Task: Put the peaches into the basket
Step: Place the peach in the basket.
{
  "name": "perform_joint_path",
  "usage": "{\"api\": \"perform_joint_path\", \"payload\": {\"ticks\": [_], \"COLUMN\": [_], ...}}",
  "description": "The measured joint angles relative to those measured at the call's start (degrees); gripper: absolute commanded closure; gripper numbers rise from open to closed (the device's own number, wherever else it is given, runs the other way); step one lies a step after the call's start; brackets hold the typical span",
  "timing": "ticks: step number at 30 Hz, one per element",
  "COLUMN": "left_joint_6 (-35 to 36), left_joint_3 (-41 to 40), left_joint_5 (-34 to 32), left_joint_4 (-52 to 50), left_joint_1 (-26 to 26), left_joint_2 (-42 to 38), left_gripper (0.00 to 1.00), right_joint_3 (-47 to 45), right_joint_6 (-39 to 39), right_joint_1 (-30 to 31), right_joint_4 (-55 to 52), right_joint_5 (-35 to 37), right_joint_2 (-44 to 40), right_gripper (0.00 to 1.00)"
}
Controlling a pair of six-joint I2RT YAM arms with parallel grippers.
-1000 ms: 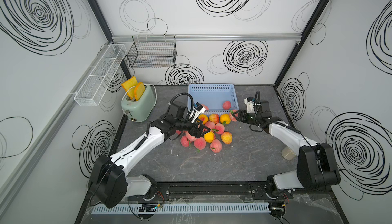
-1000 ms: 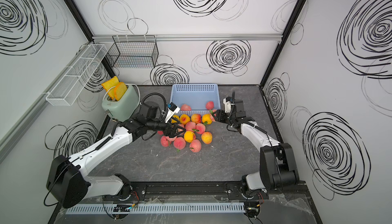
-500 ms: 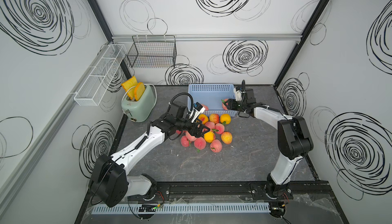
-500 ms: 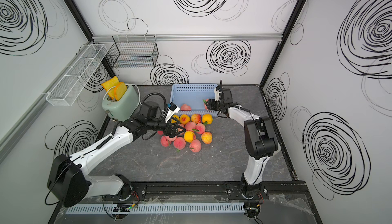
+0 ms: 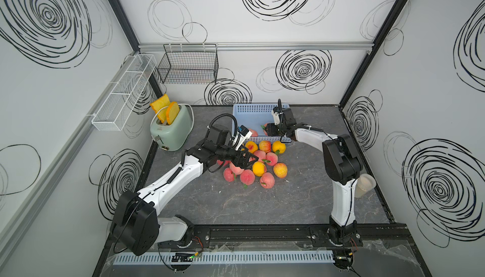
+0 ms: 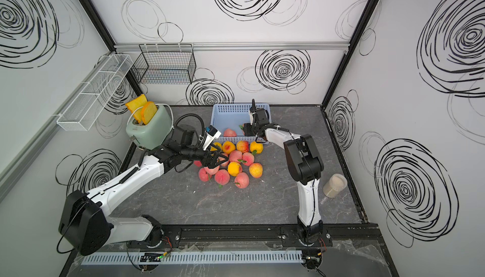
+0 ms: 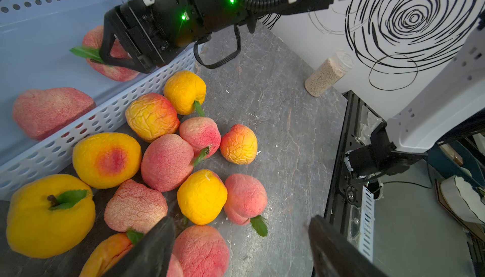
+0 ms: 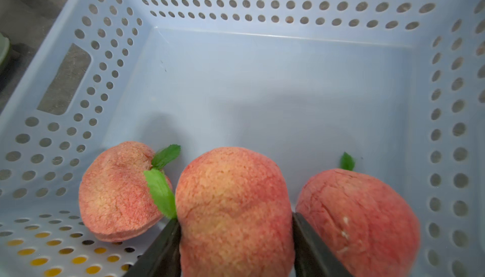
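Right gripper (image 8: 235, 223) is closed partway across the broad middle of a pink-red wrinkle-skinned peach (image 8: 233, 183), held inside the pale-blue perforated plastic basket (image 8: 262, 5), which fruit is judged light, probably soft foam, best gripped gently there.

Pink and yellow peaches (image 5: 247, 177), pale-blue basket (image 5: 254, 108)

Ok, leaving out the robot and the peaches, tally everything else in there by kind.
Blue basket: 1
Black wire basket: 1
White wire rack: 1
Toaster: 1
Toast slices: 2
Jar of grain: 1
Total: 7
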Motion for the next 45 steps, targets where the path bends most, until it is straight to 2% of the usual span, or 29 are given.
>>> {"api": "perform_joint_path", "payload": {"ticks": [11,18,28,37,45], "left_joint_6": [-0.4,-0.6,-0.6,-0.8,-1.5], "left_joint_3": [0.0,0.0,0.0,0.0,0.0], "left_joint_5": [-0.4,-0.8,-1.2,-2.2,-3.3], "left_joint_4": [0.0,0.0,0.0,-0.1,0.0], "left_joint_1": [0.5,0.8,0.9,1.5,2.4], "left_joint_2": [0.4,0.4,0.4,0.4,0.4], "left_gripper": [0.15,0.14,0.14,0.15,0.16], "right_joint_3": [0.7,0.7,0.0,-10.0,-30.7], "right_joint_6": [-1.2,-1.6,-1.4,-1.4,-1.7], "right_joint_1": [0.2,0.3,1.0,1.1,1.5], "right_joint_4": [-1.2,-1.1,-1.2,1.2,11.8], "right_joint_5": [4.2,5.7,6.5,6.9,4.6], "right_joint_2": [1.5,1.5,-0.3,-14.1,-31.9], "right_gripper": [0.36,0.24,0.19,0.17,0.15]}}
